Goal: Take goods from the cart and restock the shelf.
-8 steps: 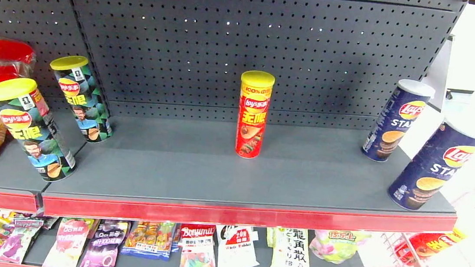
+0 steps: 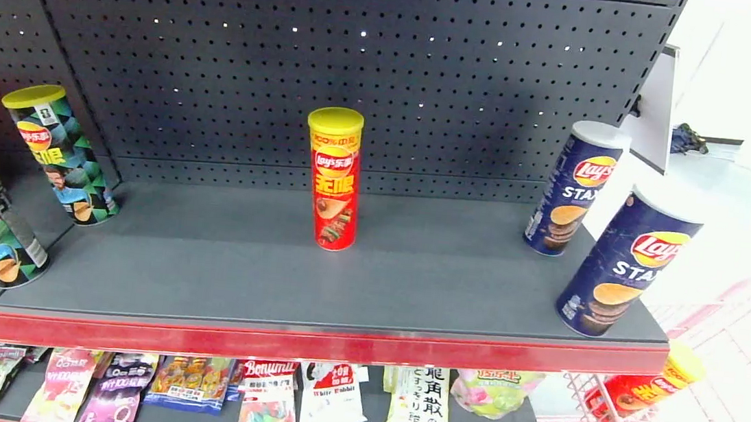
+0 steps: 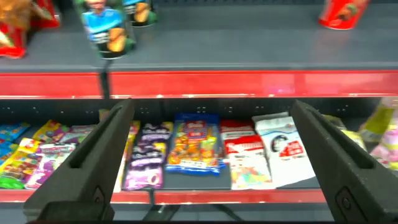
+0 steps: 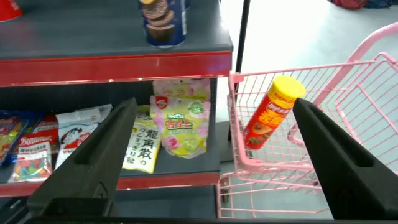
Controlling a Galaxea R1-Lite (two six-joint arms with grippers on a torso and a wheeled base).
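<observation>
- Head view: the upper shelf [image 2: 341, 283] carries one red can [image 2: 335, 179] in the middle, two blue cans [image 2: 570, 188] at its right end and green-patterned cans [image 2: 64, 153] at its left. A yellow-lidded can [image 2: 641, 388] leans inside the pink cart [image 2: 732, 369], beside the shelf's right end.
- Left wrist view: the left gripper [image 3: 211, 109] is spread wide and empty, facing snack bags [image 3: 199, 149] on the lower shelf.
- Right wrist view: the right gripper [image 4: 214, 106] is also spread and empty, near the cart.
</observation>
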